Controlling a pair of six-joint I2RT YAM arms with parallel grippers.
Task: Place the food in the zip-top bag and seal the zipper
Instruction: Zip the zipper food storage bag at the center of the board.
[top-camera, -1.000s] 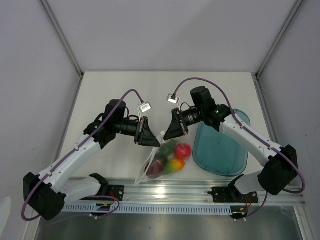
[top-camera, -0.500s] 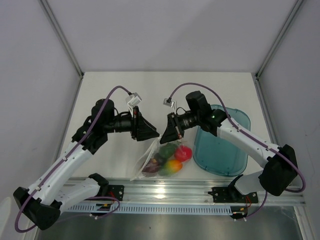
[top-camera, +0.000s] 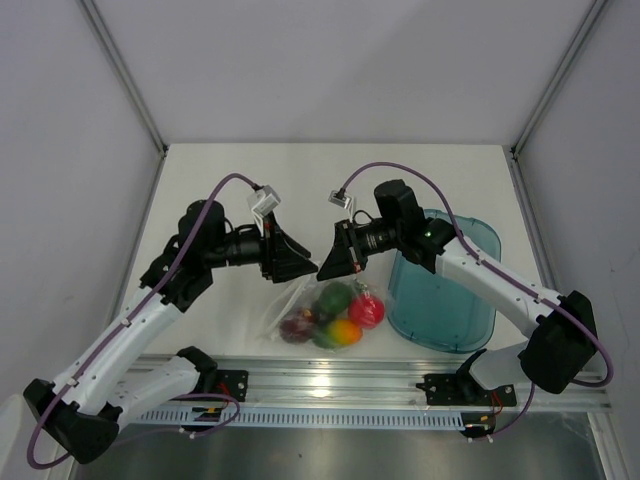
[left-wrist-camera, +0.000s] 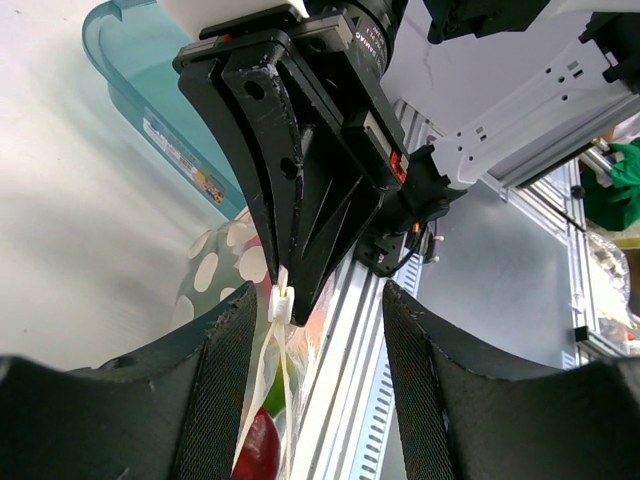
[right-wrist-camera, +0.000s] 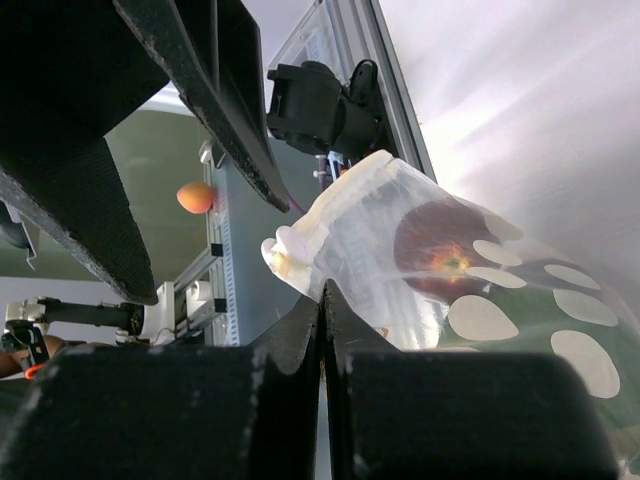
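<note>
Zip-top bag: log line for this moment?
food: in zip-top bag | right gripper: shut on bag top | left gripper: open, facing it

The zip-top bag (top-camera: 285, 312) is clear, crinkly soft plastic with a sheen, and the food (top-camera: 347, 330) inside it looks like smooth, glossy plastic. To the right, the tray (top-camera: 455, 300) is smooth, translucent teal plastic. The near rail (top-camera: 350, 385) is brushed metal and the table (top-camera: 250, 180) is matt white.

No text legible; the sticker (left-wrist-camera: 190, 168) on the teal tray (left-wrist-camera: 128, 52) is blurred.
</note>
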